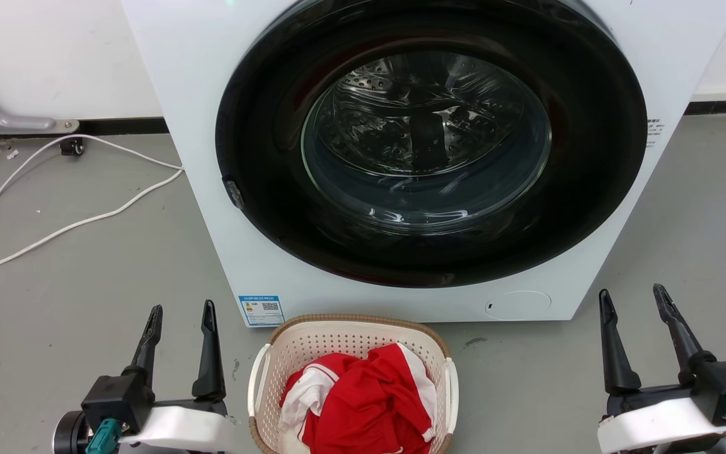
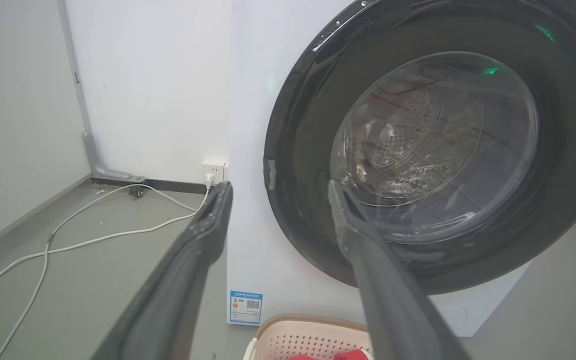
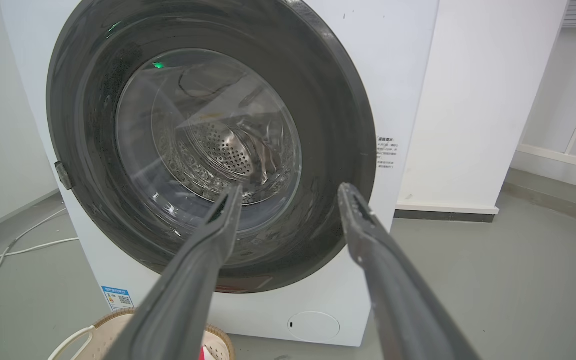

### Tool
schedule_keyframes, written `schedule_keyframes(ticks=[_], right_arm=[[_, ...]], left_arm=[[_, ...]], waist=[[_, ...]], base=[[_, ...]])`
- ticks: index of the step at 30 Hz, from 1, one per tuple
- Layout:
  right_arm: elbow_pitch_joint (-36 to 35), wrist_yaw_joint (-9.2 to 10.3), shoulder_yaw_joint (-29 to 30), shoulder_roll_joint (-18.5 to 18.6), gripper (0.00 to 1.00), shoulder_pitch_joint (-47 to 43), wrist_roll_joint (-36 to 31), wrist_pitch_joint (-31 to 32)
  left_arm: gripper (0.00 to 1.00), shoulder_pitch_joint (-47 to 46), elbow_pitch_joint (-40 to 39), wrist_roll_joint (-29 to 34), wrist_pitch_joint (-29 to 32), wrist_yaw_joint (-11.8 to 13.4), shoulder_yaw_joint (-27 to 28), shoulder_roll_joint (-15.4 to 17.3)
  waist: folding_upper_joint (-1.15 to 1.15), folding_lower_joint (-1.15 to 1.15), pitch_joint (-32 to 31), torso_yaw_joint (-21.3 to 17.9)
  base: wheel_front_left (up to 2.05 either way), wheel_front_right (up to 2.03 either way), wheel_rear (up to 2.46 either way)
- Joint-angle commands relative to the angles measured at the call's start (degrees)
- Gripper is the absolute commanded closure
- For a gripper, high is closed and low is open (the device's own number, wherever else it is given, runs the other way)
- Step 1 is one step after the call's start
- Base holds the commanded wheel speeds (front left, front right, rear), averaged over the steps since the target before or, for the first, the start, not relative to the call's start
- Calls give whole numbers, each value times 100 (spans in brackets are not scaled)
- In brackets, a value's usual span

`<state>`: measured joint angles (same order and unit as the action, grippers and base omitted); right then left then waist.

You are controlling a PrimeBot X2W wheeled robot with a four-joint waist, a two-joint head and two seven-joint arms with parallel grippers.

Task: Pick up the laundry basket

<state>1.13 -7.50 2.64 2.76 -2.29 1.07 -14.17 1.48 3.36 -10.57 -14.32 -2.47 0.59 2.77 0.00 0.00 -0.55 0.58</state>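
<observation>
The cream laundry basket (image 1: 312, 353) with a brown woven-look rim and white side handles stands on the floor at the bottom middle of the head view, just before the washing machine. Red and white clothes (image 1: 363, 397) fill it. My left gripper (image 1: 181, 314) is open to the basket's left, apart from it, fingers pointing at the machine. My right gripper (image 1: 633, 299) is open well to the basket's right. The basket's far rim (image 2: 313, 322) shows low in the left wrist view between my left gripper (image 2: 279, 191) fingers. A handle and rim of the basket (image 3: 103, 330) show at the bottom left of the right wrist view, below my right gripper (image 3: 290, 194).
A white front-loading washing machine (image 1: 199, 126) with a shut dark round door (image 1: 426, 145) stands right behind the basket. White cables (image 1: 54, 233) trail over the grey floor at the left. A white wall and pillar (image 3: 473, 110) stand to the machine's right.
</observation>
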Motion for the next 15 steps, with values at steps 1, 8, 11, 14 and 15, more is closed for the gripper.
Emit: schedule_keyframes(ticks=[1,8,11,14,15], right_arm=[[-32,2,1,20,0,-46,-38,-65],[-49,2,24,21,0,-81,-135,-104],[-29,2,32,21,0,-82,-75,-104],[-14,2,37,20,0,-89,-48,-104],[-8,2,37,20,0,-91,-41,-104]], left_arm=[[0,60,-17,105,-39,25,-1,18],[0,79,-15,342,-101,41,-3,18],[0,77,-15,344,-91,49,1,18],[0,74,-1,342,-91,39,16,17],[0,70,5,343,-91,36,18,17]], waist=[[0,0,1,-1],[0,0,12,-10],[0,0,18,-14],[0,0,28,-13],[0,0,32,-12]], base=[[0,0,0],[0,0,0],[0,0,0],[0,0,0],[0,0,0]])
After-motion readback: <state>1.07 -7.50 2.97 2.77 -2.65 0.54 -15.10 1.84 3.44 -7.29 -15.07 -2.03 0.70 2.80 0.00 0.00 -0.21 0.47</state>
